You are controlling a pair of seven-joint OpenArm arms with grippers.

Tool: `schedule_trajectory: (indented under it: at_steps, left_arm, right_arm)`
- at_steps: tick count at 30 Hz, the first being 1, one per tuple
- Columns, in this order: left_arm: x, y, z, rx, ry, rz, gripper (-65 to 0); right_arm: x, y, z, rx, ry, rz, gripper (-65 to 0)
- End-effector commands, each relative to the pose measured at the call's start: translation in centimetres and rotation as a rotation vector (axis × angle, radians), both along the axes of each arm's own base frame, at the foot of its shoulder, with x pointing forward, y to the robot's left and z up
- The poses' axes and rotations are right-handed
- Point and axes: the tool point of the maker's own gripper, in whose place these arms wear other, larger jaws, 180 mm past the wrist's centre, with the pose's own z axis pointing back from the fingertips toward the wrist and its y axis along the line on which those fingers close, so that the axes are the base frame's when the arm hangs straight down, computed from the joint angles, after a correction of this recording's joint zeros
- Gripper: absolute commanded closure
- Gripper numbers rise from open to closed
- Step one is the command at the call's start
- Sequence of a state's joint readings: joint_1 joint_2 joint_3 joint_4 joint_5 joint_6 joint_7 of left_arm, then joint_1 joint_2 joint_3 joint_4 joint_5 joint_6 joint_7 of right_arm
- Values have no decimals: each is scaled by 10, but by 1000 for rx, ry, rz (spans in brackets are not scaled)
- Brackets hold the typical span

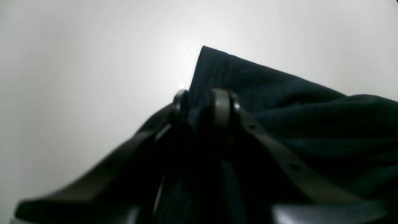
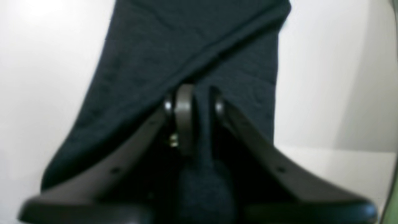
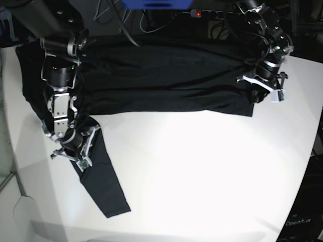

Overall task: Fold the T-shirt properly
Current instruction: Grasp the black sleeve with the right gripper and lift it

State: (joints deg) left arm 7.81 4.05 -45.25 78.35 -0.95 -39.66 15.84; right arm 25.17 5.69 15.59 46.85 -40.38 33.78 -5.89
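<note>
The T-shirt is a plain black garment laid in a wide band across the far half of the white table. One long sleeve trails toward the near left. My right gripper sits on that sleeve near its upper part. In the right wrist view the right gripper is closing on a fold of the T-shirt between its fingertips. My left gripper is at the shirt's right end. In the left wrist view it is shut on the T-shirt near a raised corner.
A power strip and cables lie behind the table's far edge. A blue object hangs at the top middle. The table's right edge curves away beside dark floor.
</note>
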Motion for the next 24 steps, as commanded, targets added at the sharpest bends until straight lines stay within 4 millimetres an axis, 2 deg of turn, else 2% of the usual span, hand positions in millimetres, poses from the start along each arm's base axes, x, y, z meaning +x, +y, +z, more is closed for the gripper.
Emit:
schedule_trajectory:
  at_steps: [1, 3, 10, 13, 17, 20, 24]
  left_arm:
    - [7, 2, 13, 2, -55, 3, -127]
    - [7, 2, 13, 2, -55, 3, -127]
    - [7, 3, 13, 4, -55, 3, -127]
    - [7, 3, 13, 4, -55, 3, -127]
    - [8, 3, 14, 4, -56, 3, -127]
    - [8, 2, 14, 2, -58, 3, -127]
    - [9, 2, 14, 2, -59, 2, -127]
  right_arm:
    - [-11, -13, -14, -62, 95, -6, -31]
    - [-12, -13, -18, -57, 110, -7, -2]
    - [-11, -19, -10, -90, 111, -23, 0]
    - [-25, -15, -10, -97, 137, 31, 0]
    - [-18, -15, 16, -139, 74, 15, 0]
    - [-10, -24, 32, -166, 18, -26, 0]
    - [-3, -30, 41, -136, -32, -125, -25]
